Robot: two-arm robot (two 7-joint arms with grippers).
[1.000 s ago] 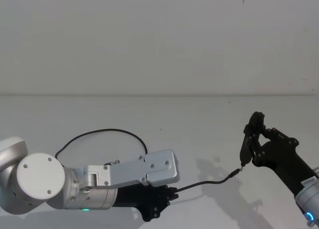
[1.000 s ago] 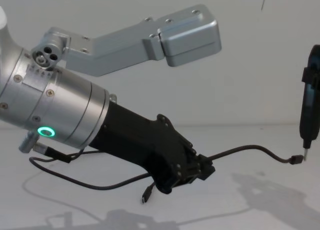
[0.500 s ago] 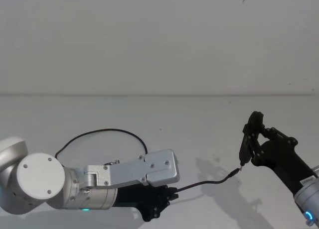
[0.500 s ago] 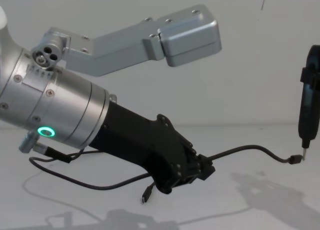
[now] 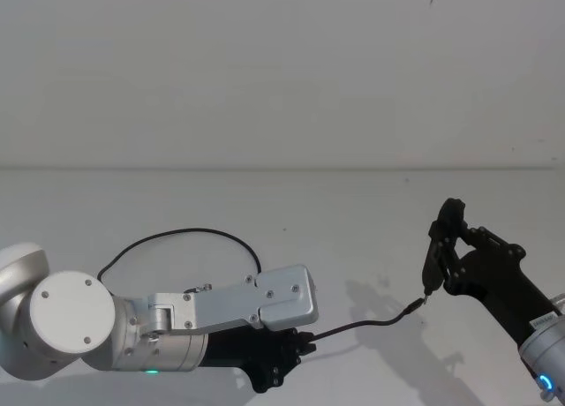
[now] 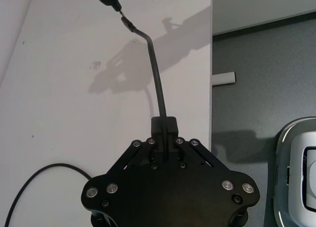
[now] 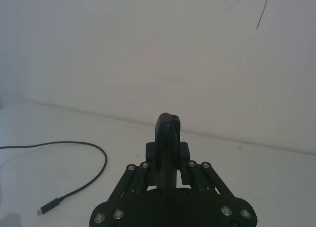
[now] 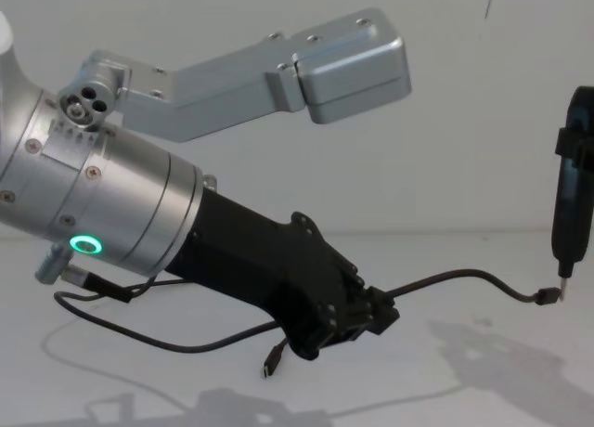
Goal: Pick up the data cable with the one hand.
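Chest view: left claw [image 8: 376, 316] pinched tight on the data cable [image 8: 455, 280], above the table [image 8: 501, 390].

The left tool [image 8: 376, 314] hides the data cable [image 8: 455, 280] it clamps.

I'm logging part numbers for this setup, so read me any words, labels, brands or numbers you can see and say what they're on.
None can be read.
Right gripper: a small white label sits on its arm near the wrist, print too small to read.
Left gripper, cable, table: no text visible.
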